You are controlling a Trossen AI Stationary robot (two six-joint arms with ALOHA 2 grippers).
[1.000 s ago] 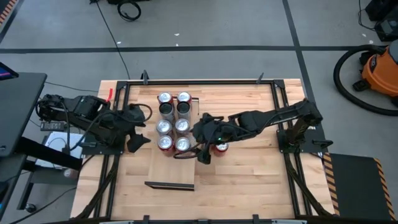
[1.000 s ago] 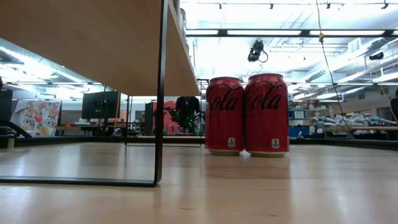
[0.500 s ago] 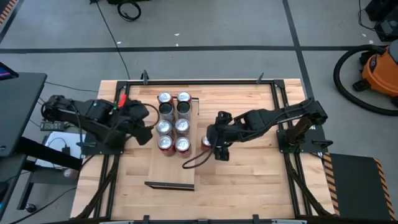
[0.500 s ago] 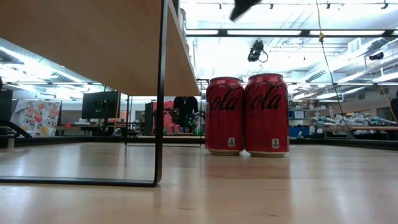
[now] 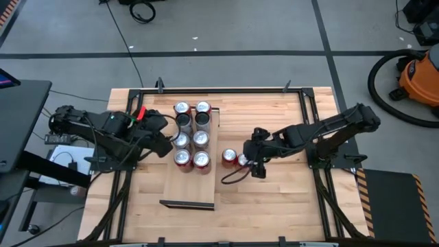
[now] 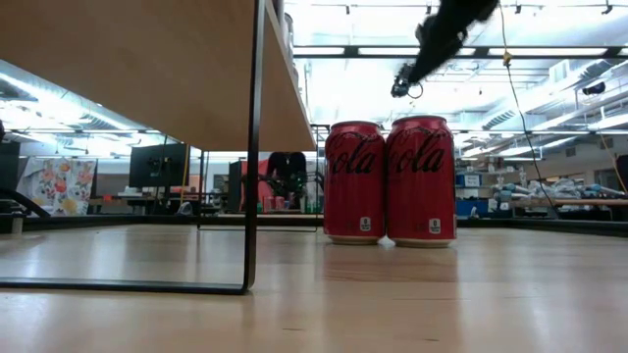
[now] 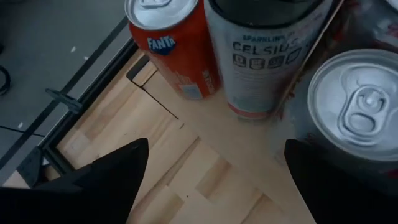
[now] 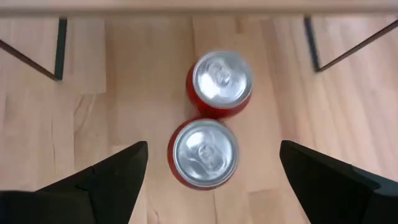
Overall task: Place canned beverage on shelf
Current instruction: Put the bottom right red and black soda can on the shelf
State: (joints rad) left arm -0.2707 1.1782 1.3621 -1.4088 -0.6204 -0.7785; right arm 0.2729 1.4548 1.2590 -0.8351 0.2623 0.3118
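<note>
planked wooden tabletop (image 5: 274, 199) inside dark frame; grey floor around, orange vacuum (image 5: 420, 75) at 2 o'clock. shelf (image 5: 191, 180) left of centre, carrying eight cans (image 5: 191, 135). two red cans (image 6: 391, 181) touching on tabletop, just right of shelf. right gripper (image 5: 255, 165) spread wide beside them, empty. left gripper (image 5: 164, 146) spread wide at shelf's 9 o'clock edge, empty.

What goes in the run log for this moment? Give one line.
shelf: eight cans | table: two red cans waiting | right tool: open above them | left tool: open beside shelf cans
</note>
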